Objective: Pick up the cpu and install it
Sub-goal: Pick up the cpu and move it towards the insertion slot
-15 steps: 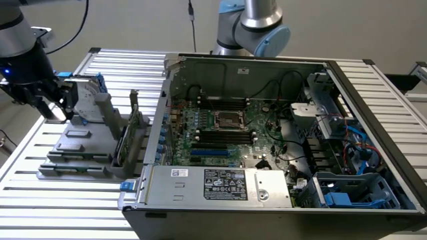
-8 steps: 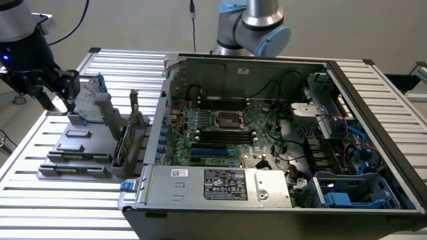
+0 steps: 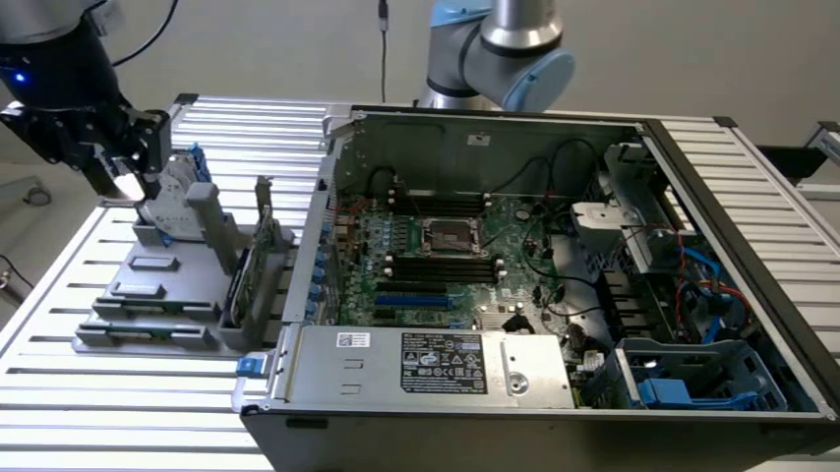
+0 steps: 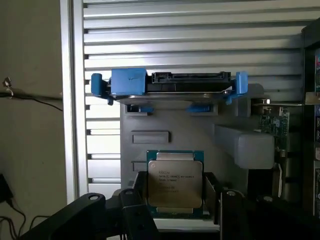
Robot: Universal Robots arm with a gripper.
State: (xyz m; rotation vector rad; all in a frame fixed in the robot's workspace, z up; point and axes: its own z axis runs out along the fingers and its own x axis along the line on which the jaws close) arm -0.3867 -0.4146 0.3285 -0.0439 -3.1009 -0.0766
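Note:
The cpu (image 4: pixel 175 182), a small square chip with a dull silver top and green edge, sits between my gripper's (image 4: pixel 176 202) dark fingers (image 4: pixel 136 200). In the exterior view my gripper (image 3: pixel 125 185) hangs at the exterior view's far left, above the grey holder block (image 3: pixel 157 295), shut on the cpu (image 3: pixel 129 186), which glints at its tips. The motherboard's dark square socket (image 3: pixel 450 236) lies inside the open computer case, well to the exterior view's right of the gripper.
A silver hard drive with blue brackets (image 4: pixel 167 85) stands upright in the holder beside the gripper, with an upright card (image 3: pixel 263 256) nearby. The open case's wall (image 3: pixel 322 197) rises between holder and motherboard. The arm's base (image 3: pixel 506 49) stands behind the case. Everything rests on a slatted metal table (image 3: pixel 118 403).

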